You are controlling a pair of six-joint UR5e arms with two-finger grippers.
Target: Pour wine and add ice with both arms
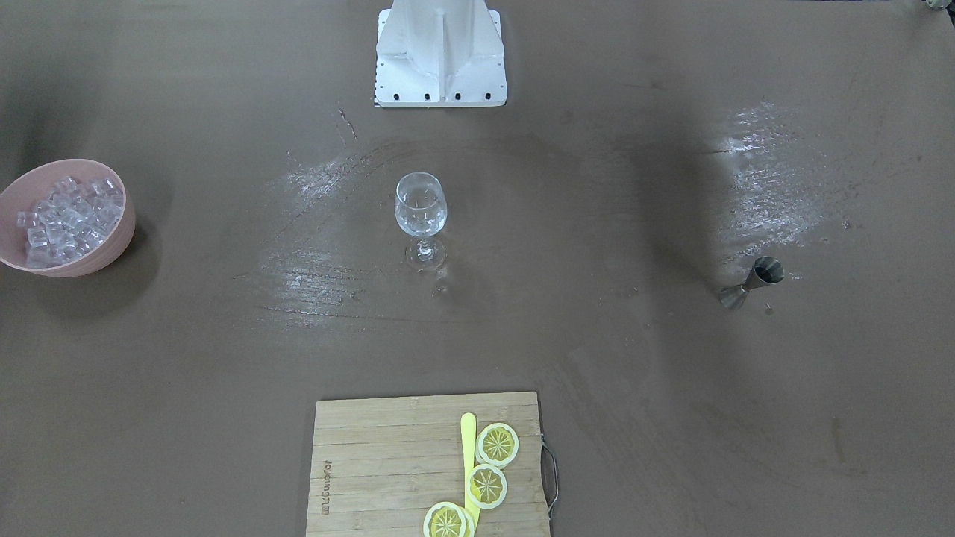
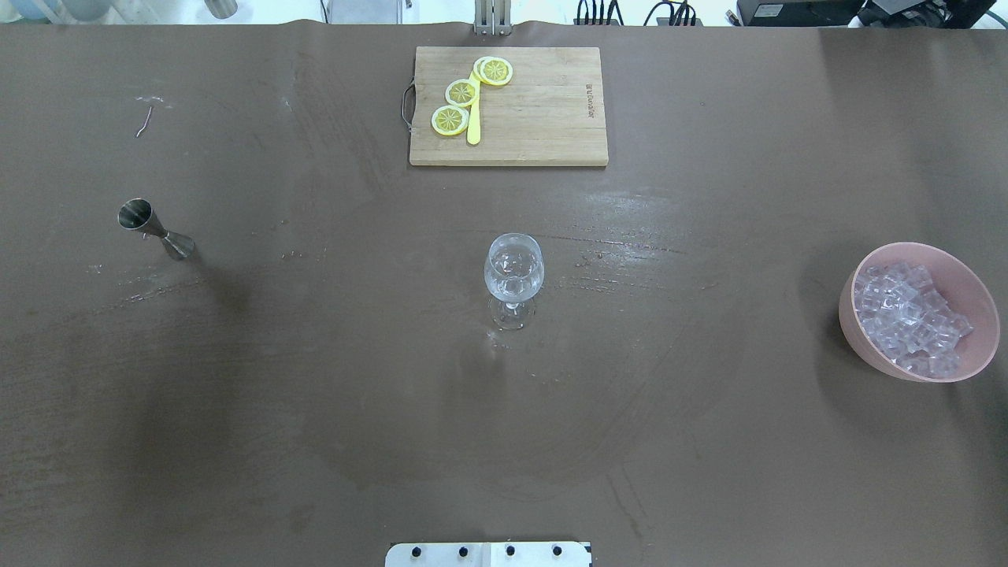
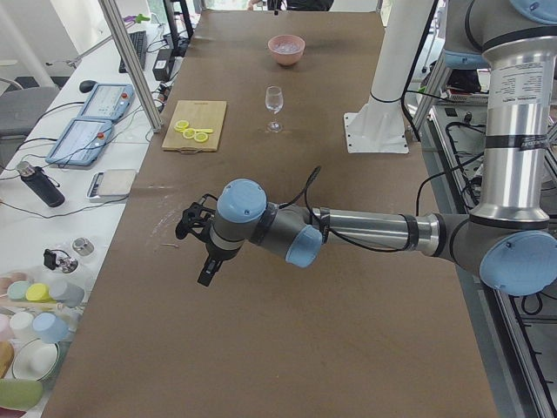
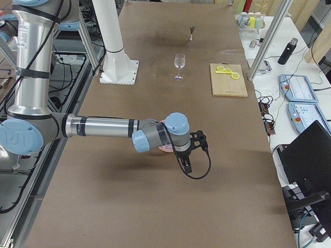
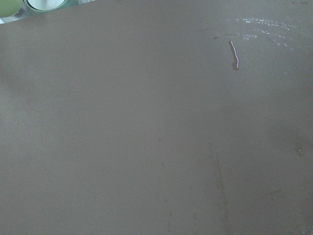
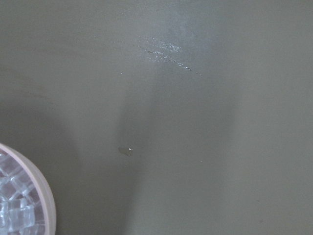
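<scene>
Held left arm (image 3: 365, 231) stretched level, left gripper (image 3: 207, 273) pointing down; right arm (image 4: 103, 126) likewise, right gripper (image 4: 187, 166) near pink bowl (image 4: 166, 149). Could not tell either's opening.

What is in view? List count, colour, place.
wine glass: one, clear, table centre
bowl: one, pink, robot's right
ice: many, clear, in bowl
jigger: one, steel, robot's left
cutting board: one, wooden, far edge
lemon slices: at least three, yellow, on board
stick: one, yellow, on board
base: one, white, near edge
left arm: one, grey, table's left end
right arm: one, grey, near bowl
left gripper: one, black, state unclear
right gripper: one, black, state unclear
</scene>
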